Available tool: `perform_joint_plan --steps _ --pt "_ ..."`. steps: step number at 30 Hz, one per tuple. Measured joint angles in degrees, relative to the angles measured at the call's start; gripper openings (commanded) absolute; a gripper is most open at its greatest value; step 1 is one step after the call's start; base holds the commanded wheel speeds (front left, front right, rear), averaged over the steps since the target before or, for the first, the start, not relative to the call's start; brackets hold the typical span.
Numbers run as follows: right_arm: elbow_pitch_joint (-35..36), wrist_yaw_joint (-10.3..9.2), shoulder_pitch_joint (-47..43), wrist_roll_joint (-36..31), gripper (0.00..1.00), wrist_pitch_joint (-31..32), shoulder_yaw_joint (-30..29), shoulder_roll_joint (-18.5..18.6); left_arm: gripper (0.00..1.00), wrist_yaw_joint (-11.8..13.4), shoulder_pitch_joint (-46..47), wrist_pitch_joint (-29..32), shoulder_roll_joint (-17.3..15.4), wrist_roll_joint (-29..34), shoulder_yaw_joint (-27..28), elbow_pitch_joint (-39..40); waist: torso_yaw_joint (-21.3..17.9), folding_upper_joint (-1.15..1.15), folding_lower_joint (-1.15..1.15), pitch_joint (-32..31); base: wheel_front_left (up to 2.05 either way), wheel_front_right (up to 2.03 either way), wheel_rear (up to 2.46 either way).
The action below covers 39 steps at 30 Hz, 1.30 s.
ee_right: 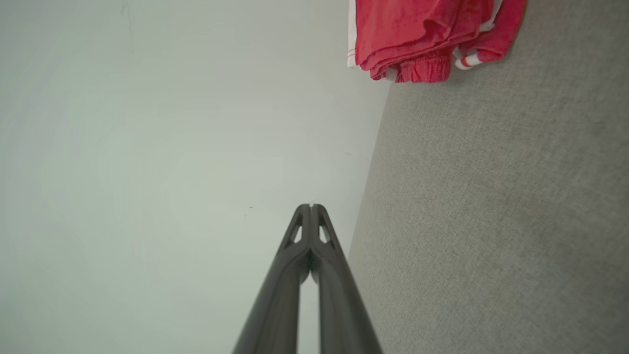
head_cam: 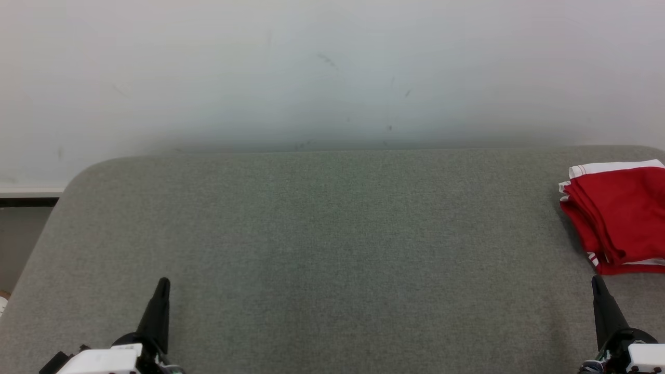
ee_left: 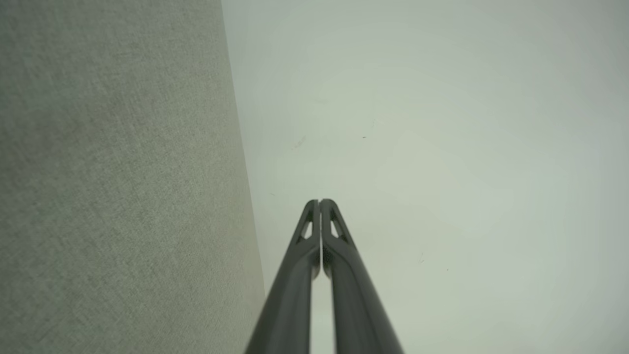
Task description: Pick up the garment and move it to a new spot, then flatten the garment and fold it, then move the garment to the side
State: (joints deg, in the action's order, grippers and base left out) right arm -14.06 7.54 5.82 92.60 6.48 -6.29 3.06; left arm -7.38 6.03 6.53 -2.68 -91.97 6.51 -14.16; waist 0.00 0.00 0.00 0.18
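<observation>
The garment (head_cam: pixel 621 213) is red with white trim and lies folded in a compact stack at the far right of the grey table (head_cam: pixel 332 234), partly cut off by the head view's edge. The right wrist view has the garment (ee_right: pixel 422 34) at its top edge. My left gripper (head_cam: pixel 163 283) rests at the lower left, fingers pressed together and holding nothing. In the left wrist view, the left gripper (ee_left: pixel 320 201) points toward the pale wall. My right gripper (head_cam: pixel 596 280) sits at the lower right, just in front of the garment and apart from it, shut and empty, its tips (ee_right: pixel 310 206) touching.
A pale wall (head_cam: pixel 332 72) rises behind the table's back edge. The table's rounded left corner (head_cam: pixel 83 176) drops off to a dark gap and floor at the far left. Bare grey cloth surface spans the space between the two grippers.
</observation>
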Motion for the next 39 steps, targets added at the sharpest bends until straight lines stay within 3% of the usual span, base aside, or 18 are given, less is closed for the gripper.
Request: perform_joint_plan --steps 39 --pt "0.0 0.00 0.0 0.0 0.00 0.0 -0.1 -0.1 0.00 0.0 0.0 0.0 0.0 0.0 0.0 0.0 0.0 0.00 0.00 0.0 0.00 0.00 0.00"
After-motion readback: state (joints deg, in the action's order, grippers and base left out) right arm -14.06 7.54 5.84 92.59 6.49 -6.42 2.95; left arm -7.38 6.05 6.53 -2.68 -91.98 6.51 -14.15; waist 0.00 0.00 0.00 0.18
